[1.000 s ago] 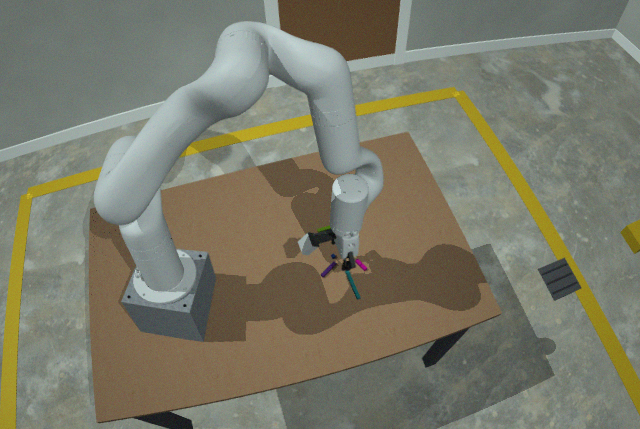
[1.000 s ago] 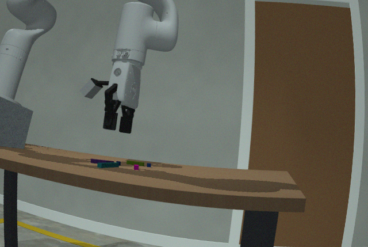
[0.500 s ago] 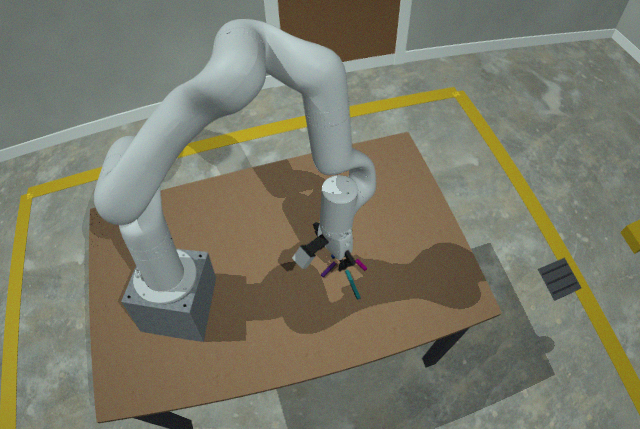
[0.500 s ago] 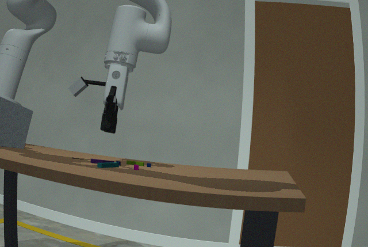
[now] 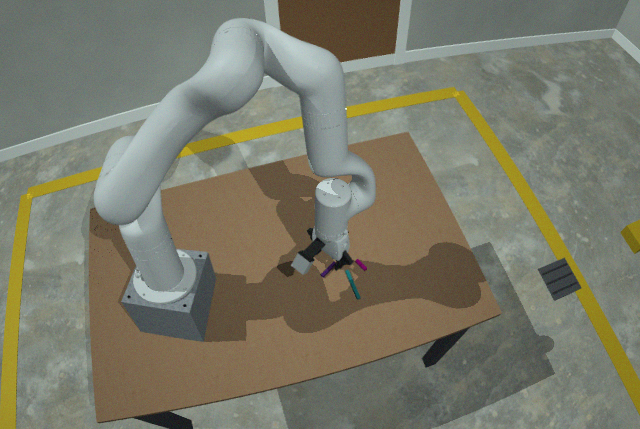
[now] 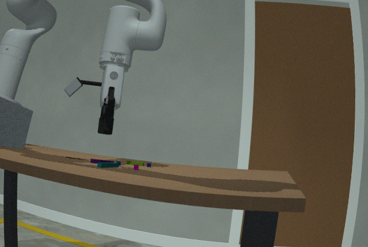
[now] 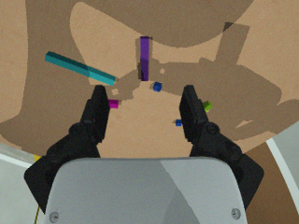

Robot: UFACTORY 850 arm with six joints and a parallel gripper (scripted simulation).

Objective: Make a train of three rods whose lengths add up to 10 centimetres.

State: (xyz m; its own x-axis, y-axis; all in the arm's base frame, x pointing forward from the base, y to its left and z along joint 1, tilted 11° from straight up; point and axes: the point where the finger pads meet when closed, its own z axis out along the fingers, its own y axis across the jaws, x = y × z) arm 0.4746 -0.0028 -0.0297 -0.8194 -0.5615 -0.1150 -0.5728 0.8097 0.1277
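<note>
My gripper (image 5: 343, 261) (image 6: 105, 133) (image 7: 144, 95) is open and empty, high above the table. The purple rod (image 5: 328, 269) (image 6: 99, 160) (image 7: 145, 58) lies flat, with one blue rod (image 6: 118, 162) (image 7: 158, 87) near its end. The turquoise rod (image 5: 353, 285) (image 6: 108, 164) (image 7: 79, 68) lies slanted beside them. Magenta (image 5: 360, 264) (image 6: 136, 167) (image 7: 114, 104) shows partly behind the left finger in the wrist view; whether it is one rod or two is unclear. Another blue rod (image 6: 148, 164) (image 7: 178, 122) lies by the right finger, which partly hides the lime rod (image 6: 135, 163) (image 7: 207, 106).
The rods lie on the brown table (image 5: 206, 372) (image 6: 207, 193), apart from its edges. The arm's grey base block (image 5: 170, 318) (image 6: 13, 125) stands at the table's left. Broad shadows of the arm fall around the rods.
</note>
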